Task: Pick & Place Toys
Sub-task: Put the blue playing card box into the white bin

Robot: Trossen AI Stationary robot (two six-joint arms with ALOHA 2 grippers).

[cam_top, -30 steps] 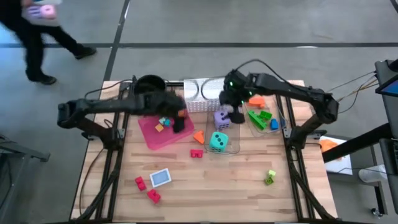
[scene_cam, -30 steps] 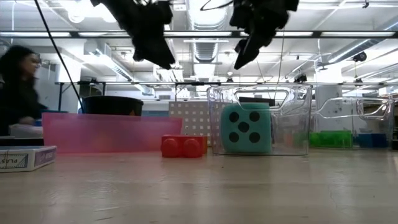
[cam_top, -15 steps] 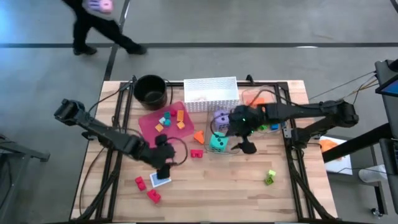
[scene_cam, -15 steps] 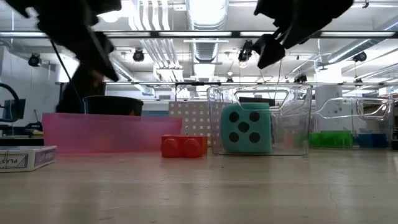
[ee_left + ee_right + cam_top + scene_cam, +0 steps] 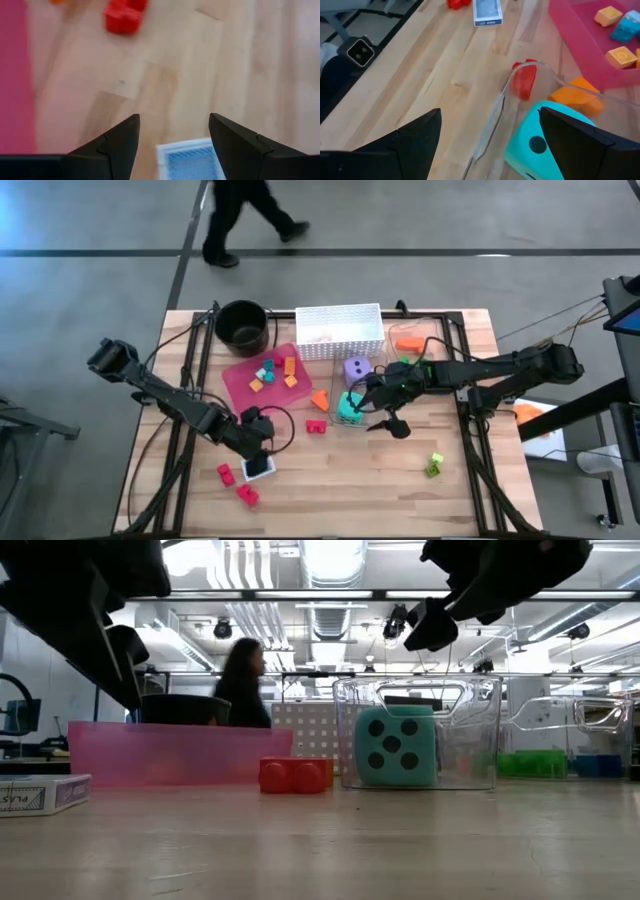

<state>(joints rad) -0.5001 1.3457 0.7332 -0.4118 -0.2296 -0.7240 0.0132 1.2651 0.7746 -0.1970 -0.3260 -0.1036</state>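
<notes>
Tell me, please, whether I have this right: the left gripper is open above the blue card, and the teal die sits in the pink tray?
Not quite. The teal die sits in the clear bin, not the pink tray, as the high view shows. The rest holds: the left gripper is open above the blue card.

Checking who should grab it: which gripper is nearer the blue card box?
Left. The left gripper hangs open right over the blue card box; the right gripper is across the table, by the teal die.
</notes>
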